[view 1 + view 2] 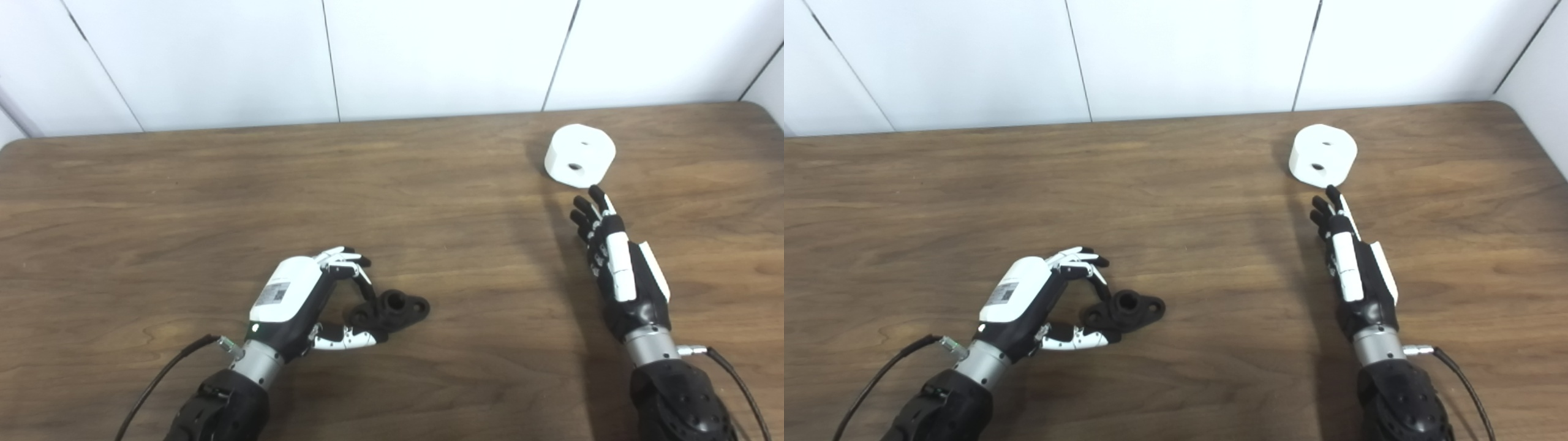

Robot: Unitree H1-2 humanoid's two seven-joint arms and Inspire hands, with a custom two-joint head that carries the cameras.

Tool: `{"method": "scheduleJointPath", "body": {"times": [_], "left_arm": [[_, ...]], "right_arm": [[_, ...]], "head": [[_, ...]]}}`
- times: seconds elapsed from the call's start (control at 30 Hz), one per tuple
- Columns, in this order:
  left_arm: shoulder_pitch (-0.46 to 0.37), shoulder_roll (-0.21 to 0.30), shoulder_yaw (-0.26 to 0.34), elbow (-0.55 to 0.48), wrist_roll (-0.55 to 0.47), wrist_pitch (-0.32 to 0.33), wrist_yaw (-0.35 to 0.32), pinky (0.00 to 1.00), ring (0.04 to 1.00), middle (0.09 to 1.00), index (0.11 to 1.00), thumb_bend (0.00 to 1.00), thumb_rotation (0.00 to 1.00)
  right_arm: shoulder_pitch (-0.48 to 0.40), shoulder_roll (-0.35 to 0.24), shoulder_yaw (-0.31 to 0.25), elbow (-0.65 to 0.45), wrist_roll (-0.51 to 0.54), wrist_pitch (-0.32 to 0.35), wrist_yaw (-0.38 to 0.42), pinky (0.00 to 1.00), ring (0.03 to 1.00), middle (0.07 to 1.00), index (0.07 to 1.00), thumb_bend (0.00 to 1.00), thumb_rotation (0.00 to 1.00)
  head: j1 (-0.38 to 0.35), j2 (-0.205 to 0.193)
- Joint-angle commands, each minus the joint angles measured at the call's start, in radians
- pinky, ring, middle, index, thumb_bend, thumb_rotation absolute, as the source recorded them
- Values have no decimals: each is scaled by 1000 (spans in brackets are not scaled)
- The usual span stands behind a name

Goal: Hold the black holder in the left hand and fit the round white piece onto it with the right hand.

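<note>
The black holder (392, 309) lies on the wooden table (184, 202), front centre. My left hand (306, 300) is curled around its left end, with fingers on the far side and the thumb on the near side, both touching it. The holder still rests on the table. The round white piece (579, 154) with two small holes sits on the table at the far right. My right hand (612, 263) is open with its fingers stretched out straight. Its fingertips (597, 195) point at the white piece and stop just short of its near edge.
A white panelled wall (392, 55) runs along the table's far edge. The table's rounded right corner (759, 113) lies just beyond the white piece. Bare wood lies between the two hands.
</note>
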Motion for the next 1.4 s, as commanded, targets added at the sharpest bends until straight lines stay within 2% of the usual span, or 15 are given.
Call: {"method": "scheduleJointPath", "body": {"times": [0.0,0.13,0.47,0.9,1.0,1.23,1.3,1.37], "left_arm": [[14,13,-15,40,17,10,-48,838,875,791,490,510,58],[11,19,-23,44,66,12,-51,879,878,792,490,510,60],[6,23,-34,48,129,-5,-48,890,879,794,490,510,57],[13,13,-31,49,146,-14,-46,889,882,795,490,510,58],[17,14,-31,50,150,-19,-41,885,880,794,490,511,58],[25,23,-29,40,146,-25,-44,884,878,796,490,510,58],[25,24,-25,38,140,-24,-47,879,872,793,490,511,58],[24,26,-20,34,128,-24,-52,879,871,792,490,511,58]], "right_arm": [[-13,-16,-8,-37,9,-20,6,1000,955,952,989,594,1000],[-12,-15,-9,-40,13,-17,4,1000,957,952,987,584,1000],[-12,-23,-12,-35,19,-24,8,1000,951,953,988,577,1000],[-15,-22,-26,-34,25,-21,3,1000,964,954,993,595,975],[-26,-32,-35,-27,-12,-41,-11,1000,961,945,993,593,913],[-59,-54,-50,-39,-59,-43,-28,1000,966,945,989,667,873],[-80,-75,-54,-40,-79,-48,-28,995,963,945,990,655,877],[-101,-93,-59,-46,-87,-36,-24,993,965,955,996,622,824]], "head": [[0,1],[2,0],[3,-1],[-8,-9],[-30,-16],[-100,-12],[-115,-9],[-136,-8]]}}
